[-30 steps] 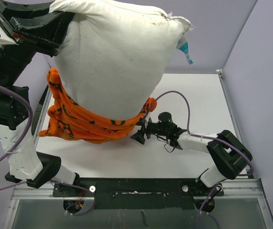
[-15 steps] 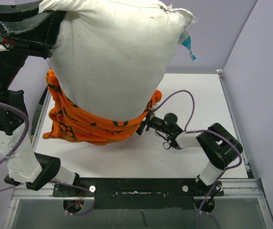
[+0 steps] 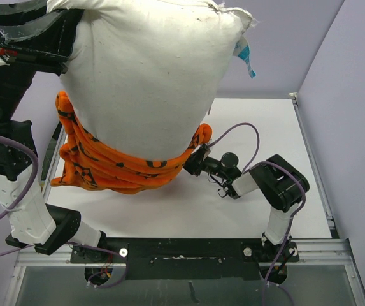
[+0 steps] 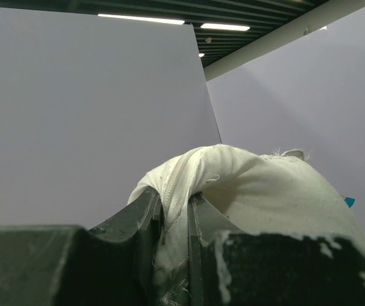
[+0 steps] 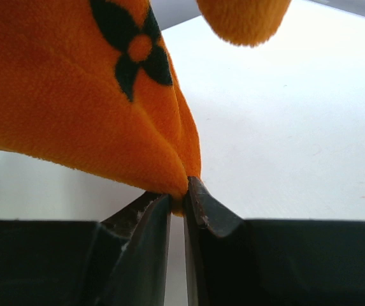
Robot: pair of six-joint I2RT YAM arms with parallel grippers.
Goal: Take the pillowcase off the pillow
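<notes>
The plump off-white pillow [image 3: 147, 76] hangs high over the table, and my left gripper [image 4: 174, 207] is shut on a bunched corner of the pillow [image 4: 246, 191] at the upper left. The orange pillowcase [image 3: 115, 167] with dark flower prints is bunched round the pillow's lower end, sagging toward the table. My right gripper [image 3: 192, 164] sits low at the pillowcase's right edge. In the right wrist view its jaws are shut on a fold of the pillowcase [image 5: 86, 102], pinched at the right gripper [image 5: 179, 199] tips.
The white table [image 3: 258, 127] extends to the right of the pillow, with its raised rim [image 3: 309, 159] along the right side. Lilac walls [image 3: 348, 95] close in on the right and back. A purple cable [image 3: 243, 127] loops above the right arm.
The right gripper stayed at the pillowcase's right edge and closed on a fold of it. The pillow and left arm shifted slightly left.
</notes>
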